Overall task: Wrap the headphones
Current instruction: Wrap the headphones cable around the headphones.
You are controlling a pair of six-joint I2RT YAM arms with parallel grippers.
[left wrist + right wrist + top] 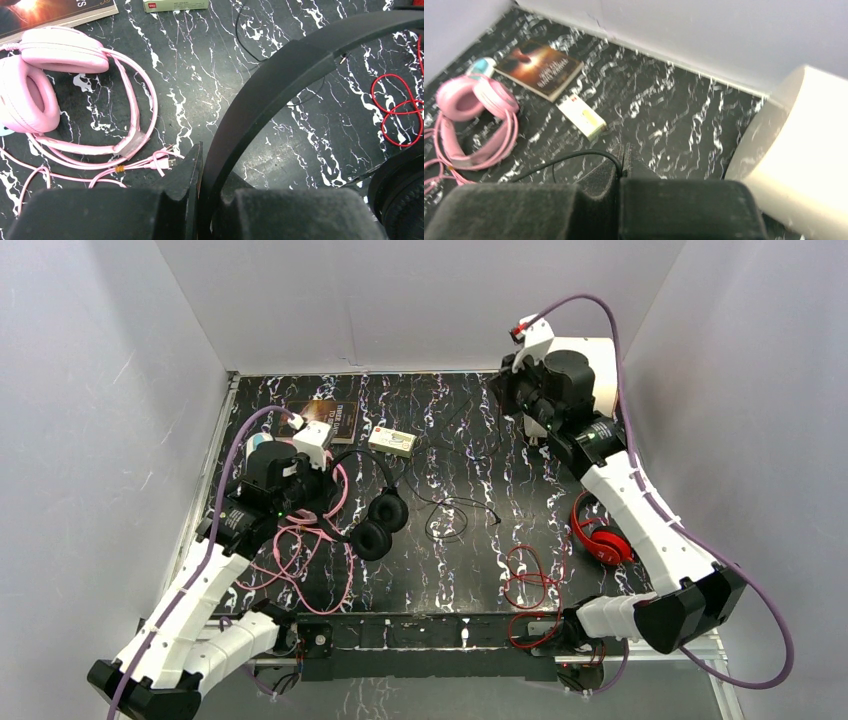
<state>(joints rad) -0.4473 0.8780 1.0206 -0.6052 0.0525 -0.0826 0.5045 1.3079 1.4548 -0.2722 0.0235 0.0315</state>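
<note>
Starting at the near edge, you have the red cable (pixel 527 585) lying in loose loops, with the red headphones (pixel 603 543) just beyond on the right and the pink cable (pixel 300 555) tangled on the left. Neither set is wrapped yet.

Mid-table, your left gripper (pixel 207 170) is clenched on the headband (pixel 280 75) of the black headphones (pixel 380 525). Their two earcups hang side by side in the air, left of the middle of the table. That band looks stiff and smooth, so it should be a firm handle, but it could twist in the pads if you swing it. The set looks light. Avoid the soft cushions, which would squash and turn. The pink headphones (pixel 35 95) lie on the table left of that grip.

Farther out, the black cable (pixel 584 153) trails across the table and up into your right gripper (pixel 624 157), which is pinched shut on it at the far right. It is thin and limp, so expect it to slide and kink. Hold light tension as you wind it around the band.

At the far side sit a book (pixel 540 67), a small box (pixel 581 117) and a pale roll (pixel 799 150).
</note>
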